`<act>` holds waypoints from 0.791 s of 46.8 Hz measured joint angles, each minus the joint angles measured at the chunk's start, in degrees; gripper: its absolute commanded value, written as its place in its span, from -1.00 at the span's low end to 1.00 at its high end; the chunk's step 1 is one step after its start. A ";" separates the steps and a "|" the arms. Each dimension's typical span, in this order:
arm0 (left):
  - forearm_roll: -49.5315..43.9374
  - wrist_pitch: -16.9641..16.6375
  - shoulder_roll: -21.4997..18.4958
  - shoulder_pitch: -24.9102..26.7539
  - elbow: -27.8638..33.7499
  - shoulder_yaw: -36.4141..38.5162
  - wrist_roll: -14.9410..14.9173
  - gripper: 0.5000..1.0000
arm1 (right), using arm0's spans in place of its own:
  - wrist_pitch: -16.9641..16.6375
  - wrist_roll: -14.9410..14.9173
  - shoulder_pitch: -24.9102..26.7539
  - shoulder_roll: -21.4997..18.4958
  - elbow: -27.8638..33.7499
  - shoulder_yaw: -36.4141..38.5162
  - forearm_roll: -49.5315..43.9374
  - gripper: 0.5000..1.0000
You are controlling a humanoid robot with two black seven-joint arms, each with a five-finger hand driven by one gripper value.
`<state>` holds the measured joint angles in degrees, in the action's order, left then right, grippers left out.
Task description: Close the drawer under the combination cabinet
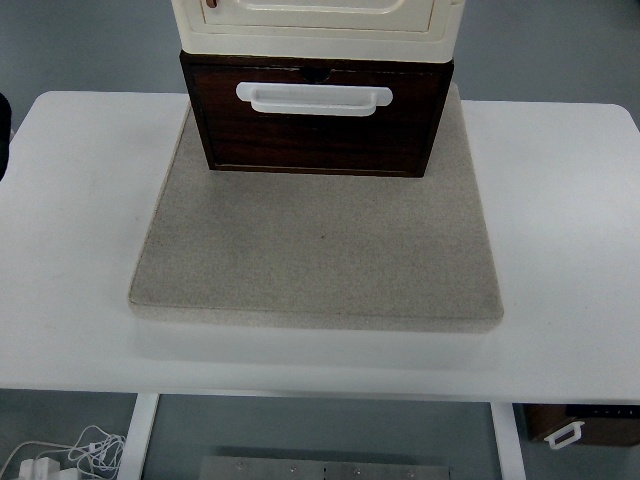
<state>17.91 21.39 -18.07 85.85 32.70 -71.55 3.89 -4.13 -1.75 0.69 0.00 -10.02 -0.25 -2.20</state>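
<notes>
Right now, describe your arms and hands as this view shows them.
Neither hand shows in the head view, so no fingers, cables or markings can be described. A thin black sliver at the picture's left edge, beside the white table, may be part of the left arm; too little shows to tell. Nothing enters from the right.
</notes>
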 measured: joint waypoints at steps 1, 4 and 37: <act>-0.45 -0.14 -0.29 -0.03 -0.78 0.07 0.00 0.99 | 0.00 0.00 0.01 0.00 0.00 -0.02 0.00 0.81; -1.15 -0.56 -0.61 -0.14 -3.89 0.15 -0.05 0.99 | 0.00 0.00 0.00 0.00 0.00 0.00 0.00 0.81; -11.35 -16.59 -0.06 -7.53 -18.63 1.81 -6.17 0.99 | -1.23 0.00 0.20 0.00 -0.93 -0.28 -0.45 0.81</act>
<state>6.56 4.81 -18.13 78.32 14.07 -69.74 -2.28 -5.36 -1.75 0.89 0.00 -10.95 -0.53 -2.65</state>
